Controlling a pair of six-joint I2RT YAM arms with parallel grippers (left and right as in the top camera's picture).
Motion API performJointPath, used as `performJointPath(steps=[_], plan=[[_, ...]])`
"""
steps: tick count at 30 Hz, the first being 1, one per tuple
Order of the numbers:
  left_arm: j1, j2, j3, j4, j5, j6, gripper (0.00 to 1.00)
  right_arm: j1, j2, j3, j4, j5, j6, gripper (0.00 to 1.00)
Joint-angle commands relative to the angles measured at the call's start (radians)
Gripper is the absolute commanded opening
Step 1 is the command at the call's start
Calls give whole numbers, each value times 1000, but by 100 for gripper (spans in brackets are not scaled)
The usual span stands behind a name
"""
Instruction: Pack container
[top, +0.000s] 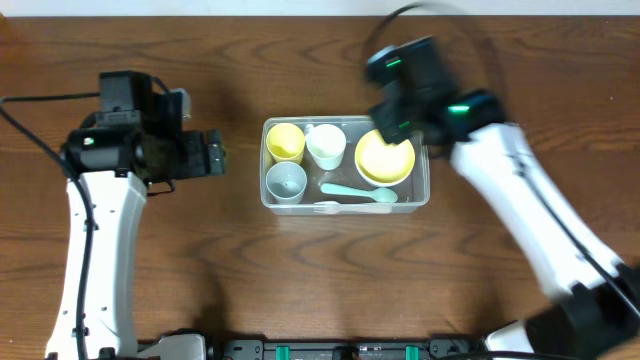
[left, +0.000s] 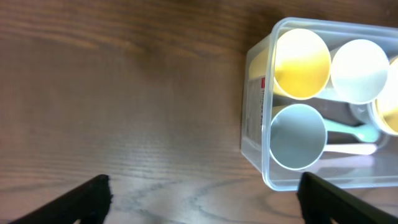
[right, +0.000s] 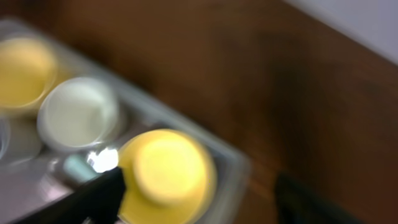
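Note:
The clear plastic container (top: 420, 196) sits mid-table. It holds a yellow cup (top: 285, 142), a white cup (top: 326, 145), a grey-blue cup (top: 286, 182), a yellow bowl (top: 385, 157), a mint spoon (top: 360, 192) and a white fork. My left gripper (top: 216, 155) is open and empty, left of the container (left: 254, 112). My right gripper (top: 402, 118) is open and empty above the container's far right corner, over the yellow bowl (right: 168, 174). The right wrist view is blurred.
The table is dark wood (top: 200, 260). Its far edge shows as a pale strip in the right wrist view (right: 360, 25). Black cables run from both arms.

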Motion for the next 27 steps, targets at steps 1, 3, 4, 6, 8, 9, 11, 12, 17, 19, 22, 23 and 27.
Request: performJointPath(steps=[1, 3, 4, 6, 8, 9, 11, 12, 17, 19, 22, 23, 27], plan=[[-70, 2, 77, 39, -128, 25, 98, -110, -73, 3, -2, 53, 201, 89], [-98, 4, 97, 80, -146, 24, 98, -172, -76, 3, -16, 48, 214, 99], [-105, 7, 104, 105, -146, 24, 98, -201, -74, 3, -26, 34, 213, 99], [-108, 11, 109, 146, -146, 24, 98, -244, -64, 3, -48, 15, 213, 99], [-108, 16, 109, 169, -146, 24, 98, -275, -53, 3, -55, 12, 213, 99], [-108, 17, 108, 170, -146, 24, 98, -283, -51, 3, -52, 12, 213, 99], [-108, 17, 108, 169, -146, 24, 98, -294, -51, 3, -42, 21, 212, 99], [-108, 17, 108, 168, -146, 24, 98, -298, -52, 3, -39, 24, 212, 99], [-108, 13, 108, 158, -146, 24, 98, -302, -53, 3, -54, 15, 158, 99], [-102, 2, 108, 127, -146, 28, 98, -302, -68, 3, -77, 16, 187, 99], [-102, -29, 107, 66, -145, 29, 98, -302, -106, 3, -111, 26, 230, 99], [-102, -44, 103, 53, -145, 29, 98, -301, -127, 2, -121, 40, 245, 99], [-102, -153, 54, 49, -132, 27, 98, -296, -216, -2, -164, 47, 266, 99]])
